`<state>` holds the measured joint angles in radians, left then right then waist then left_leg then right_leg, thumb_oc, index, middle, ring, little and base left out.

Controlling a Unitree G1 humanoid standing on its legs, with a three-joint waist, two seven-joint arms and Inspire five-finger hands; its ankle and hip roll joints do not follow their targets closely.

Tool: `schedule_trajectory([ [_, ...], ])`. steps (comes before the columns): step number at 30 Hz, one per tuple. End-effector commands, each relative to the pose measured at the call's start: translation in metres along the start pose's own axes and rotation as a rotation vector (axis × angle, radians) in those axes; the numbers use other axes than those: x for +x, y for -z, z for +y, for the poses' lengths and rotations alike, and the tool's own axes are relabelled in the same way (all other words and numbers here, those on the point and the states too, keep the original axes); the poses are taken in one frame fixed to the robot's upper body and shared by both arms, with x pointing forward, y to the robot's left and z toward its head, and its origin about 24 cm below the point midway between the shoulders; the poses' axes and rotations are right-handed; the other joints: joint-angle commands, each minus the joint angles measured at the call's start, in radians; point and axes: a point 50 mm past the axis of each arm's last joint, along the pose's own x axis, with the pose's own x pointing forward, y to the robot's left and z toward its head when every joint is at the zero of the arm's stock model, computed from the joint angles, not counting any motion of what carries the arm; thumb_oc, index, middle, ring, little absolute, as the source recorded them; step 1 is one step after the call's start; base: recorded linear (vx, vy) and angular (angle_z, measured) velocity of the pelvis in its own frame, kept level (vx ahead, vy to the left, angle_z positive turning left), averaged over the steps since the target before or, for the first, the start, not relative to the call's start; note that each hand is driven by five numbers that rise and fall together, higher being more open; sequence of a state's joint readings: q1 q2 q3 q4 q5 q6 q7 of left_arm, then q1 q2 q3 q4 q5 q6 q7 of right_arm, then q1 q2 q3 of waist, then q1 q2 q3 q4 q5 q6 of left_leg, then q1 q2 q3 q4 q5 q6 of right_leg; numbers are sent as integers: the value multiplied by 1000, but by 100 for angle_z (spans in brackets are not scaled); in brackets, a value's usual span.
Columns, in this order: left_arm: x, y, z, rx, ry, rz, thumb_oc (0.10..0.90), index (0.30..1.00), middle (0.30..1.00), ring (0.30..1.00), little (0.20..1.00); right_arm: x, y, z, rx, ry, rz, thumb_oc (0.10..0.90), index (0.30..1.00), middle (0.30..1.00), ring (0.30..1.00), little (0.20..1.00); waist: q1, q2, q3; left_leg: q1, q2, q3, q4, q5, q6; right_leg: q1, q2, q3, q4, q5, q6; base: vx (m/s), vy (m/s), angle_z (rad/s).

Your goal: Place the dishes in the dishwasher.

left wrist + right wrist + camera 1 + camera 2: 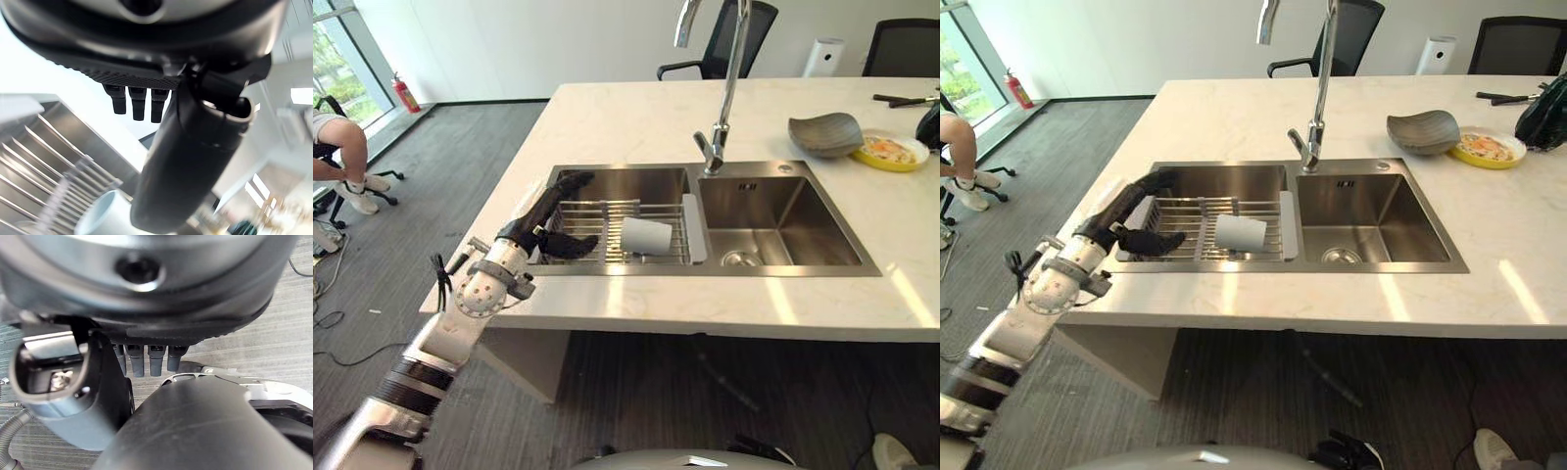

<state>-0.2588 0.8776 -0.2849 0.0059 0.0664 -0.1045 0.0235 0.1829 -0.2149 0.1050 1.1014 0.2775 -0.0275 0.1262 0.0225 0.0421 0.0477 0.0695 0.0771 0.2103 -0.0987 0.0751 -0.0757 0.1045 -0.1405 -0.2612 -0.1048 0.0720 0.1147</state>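
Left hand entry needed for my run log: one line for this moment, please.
left hand: open, over rack in sink | cup: lying on rack, untouched | right hand: idle, open

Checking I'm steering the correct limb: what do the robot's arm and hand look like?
The left arm is silver-grey with black bands and a ribbed silver wrist. Its left hand is dark, with slim fingers and a thick rounded thumb. The right hand is dark as well.

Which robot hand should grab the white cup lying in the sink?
Probably the left robot hand: it is open over the sink rack, close beside the white cup. The right robot hand hangs over the floor.
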Motion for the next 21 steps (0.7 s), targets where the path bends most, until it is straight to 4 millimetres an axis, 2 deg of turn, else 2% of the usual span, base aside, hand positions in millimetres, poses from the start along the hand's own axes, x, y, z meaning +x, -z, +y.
schedule_trajectory([
  [1, 28, -59, 73, 181, -295, -276, 800, 900, 900, 900, 900, -14, 64, 37, -42, -152, 185, 800, 900, 900, 900, 900, -22, -19, 50, 17, 13, 6, 11, -67, -43, 49, -56, -61, 17, -92, 102, 0, 0, 0],
  [8, 35, -62, 83, 292, -288, -267, 800, 900, 900, 900, 900, -25, 85, 13, 5, -74, 234, 800, 900, 900, 900, 900, -55, -20, 64, 22, 23, 31, 11, -67, -45, 23, -46, -27, 17, -89, 107, -20, -4, -19],
  [9, 36, -59, 85, 309, -281, -249, 800, 900, 900, 900, 900, -31, 96, 7, 36, -47, 264, 800, 900, 900, 900, 900, -66, -22, 67, 24, 26, 39, 11, -66, -45, 15, -45, -18, 17, -85, 107, -19, -13, -23],
  [12, 37, -58, 88, 325, -264, -236, 800, 900, 900, 900, 900, -41, 113, -3, 78, -7, 315, 800, 900, 900, 900, 900, -86, -27, 74, 29, 32, 58, 11, -67, -45, 5, -39, -1, 17, -81, 108, -20, -18, -23],
  [13, 41, -67, 85, 324, -236, -283, 800, 900, 900, 900, 900, -45, 103, -43, 55, 103, 313, 800, 900, 900, 900, 900, -83, -29, 75, 31, 35, 61, 11, -66, -47, 5, -38, -1, 17, -81, 108, 6, -29, -39],
  [14, 45, -75, 80, 312, -226, -317, 800, 900, 900, 900, 900, -37, 92, -38, 66, 119, 263, 800, 900, 900, 900, 900, -75, -28, 71, 31, 37, 59, 11, -67, -44, 4, -38, -3, 17, -83, 107, 19, -25, -40],
  [16, 45, -76, 80, 313, -226, -320, 800, 900, 900, 900, 900, -37, 92, -37, 68, 119, 260, 800, 900, 900, 900, 900, -74, -28, 72, 30, 37, 59, 11, -67, -44, 4, -38, -3, 17, -83, 107, 20, 5, -16],
  [17, 54, -73, 59, 281, -214, -306, 800, 900, 900, 900, 900, -20, 67, -10, 91, 36, 191, 800, 900, 900, 900, 900, -66, -21, 66, 34, 35, 61, 11, -71, -39, 5, -41, -2, 17, -84, 110, 0, 0, 0],
  [18, 54, -73, 59, 281, -214, -306, 800, 900, 900, 900, 900, -20, 67, -10, 91, 36, 191, 800, 900, 900, 900, 900, -66, -21, 66, 34, 35, 61, 11, -71, -39, 5, -41, -2, 17, -84, 110, 61, 43, 5],
  [19, 63, -69, 47, 279, -150, -284, 800, 900, 900, 900, 900, -13, 52, -4, 95, 18, 157, 800, 900, 900, 900, 900, -62, -11, 62, 39, 36, 72, 11, -75, -37, 3, -42, 4, 17, -82, 114, 32, 23, 3],
  [21, 68, -66, 44, 285, -137, -265, 800, 900, 900, 900, 900, -11, 49, -2, 83, 14, 153, 800, 900, 900, 900, 900, -60, -9, 58, 43, 36, 79, 11, -78, -37, 3, -43, 6, 17, -82, 115, 38, 25, -3],
])
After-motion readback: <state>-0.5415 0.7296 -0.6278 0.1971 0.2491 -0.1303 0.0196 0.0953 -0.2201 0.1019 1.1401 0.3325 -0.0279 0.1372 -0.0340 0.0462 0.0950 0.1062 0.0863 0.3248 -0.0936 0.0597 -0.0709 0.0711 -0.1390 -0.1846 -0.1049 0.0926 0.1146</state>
